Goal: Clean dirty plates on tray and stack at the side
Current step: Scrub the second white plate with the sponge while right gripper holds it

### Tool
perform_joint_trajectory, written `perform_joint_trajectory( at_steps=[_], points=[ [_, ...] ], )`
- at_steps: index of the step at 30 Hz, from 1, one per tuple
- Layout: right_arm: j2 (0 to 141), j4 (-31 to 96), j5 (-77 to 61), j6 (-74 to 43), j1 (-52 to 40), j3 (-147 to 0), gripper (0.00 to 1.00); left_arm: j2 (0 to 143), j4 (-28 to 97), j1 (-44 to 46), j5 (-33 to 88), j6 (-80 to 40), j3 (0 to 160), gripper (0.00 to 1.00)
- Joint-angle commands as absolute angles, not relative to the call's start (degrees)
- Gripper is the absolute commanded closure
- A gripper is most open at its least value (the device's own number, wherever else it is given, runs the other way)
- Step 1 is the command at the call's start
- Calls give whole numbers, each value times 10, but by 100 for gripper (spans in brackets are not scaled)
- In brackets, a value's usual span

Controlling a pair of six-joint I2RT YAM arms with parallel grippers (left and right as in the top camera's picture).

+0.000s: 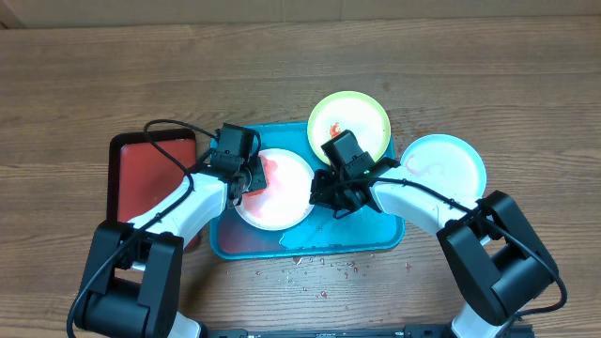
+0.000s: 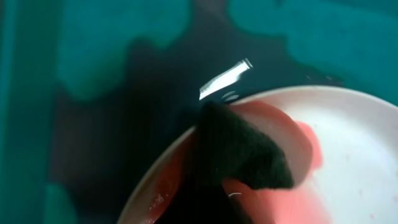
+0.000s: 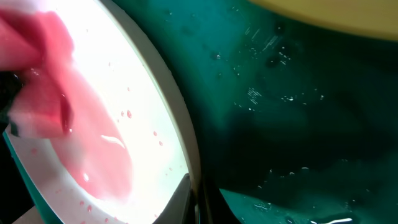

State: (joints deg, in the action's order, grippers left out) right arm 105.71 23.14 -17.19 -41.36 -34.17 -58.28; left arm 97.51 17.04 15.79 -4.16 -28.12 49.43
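Dark sponge (image 2: pixel 242 149), clenched in the left fingers (image 1: pixel 246 180), rests on the red-smeared whitish plate (image 1: pixel 282 202) lying in the teal tray (image 1: pixel 380 235); right fingers (image 1: pixel 331 195) sit at that plate's right rim, whether clamped I cannot tell.

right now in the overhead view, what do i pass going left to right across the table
dark red tray → pink-smeared white plate → yellow-green plate → light blue plate

The wooden bench (image 1: pixel 300 66) carries the teal tray (image 1: pixel 376 239) under the left claw (image 1: pixel 246 183) and the right claw (image 1: pixel 327 195). A dark red tray (image 1: pixel 141 178) lies outboard of the left claw, a light blue plate (image 1: pixel 451 160) outboard of the right claw, and red crumbs (image 1: pixel 319 268) robot-side of both.
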Motion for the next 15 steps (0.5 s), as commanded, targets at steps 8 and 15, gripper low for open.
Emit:
perform_joint_trajectory(
  at_steps=[8,15],
  points=[
    [1059,236,-168,-407,-340,-581,96,990,231,148,227,-57,502,96],
    [1059,236,-168,-407,-340,-581,96,990,304,148,213,-38,549,96]
  ],
)
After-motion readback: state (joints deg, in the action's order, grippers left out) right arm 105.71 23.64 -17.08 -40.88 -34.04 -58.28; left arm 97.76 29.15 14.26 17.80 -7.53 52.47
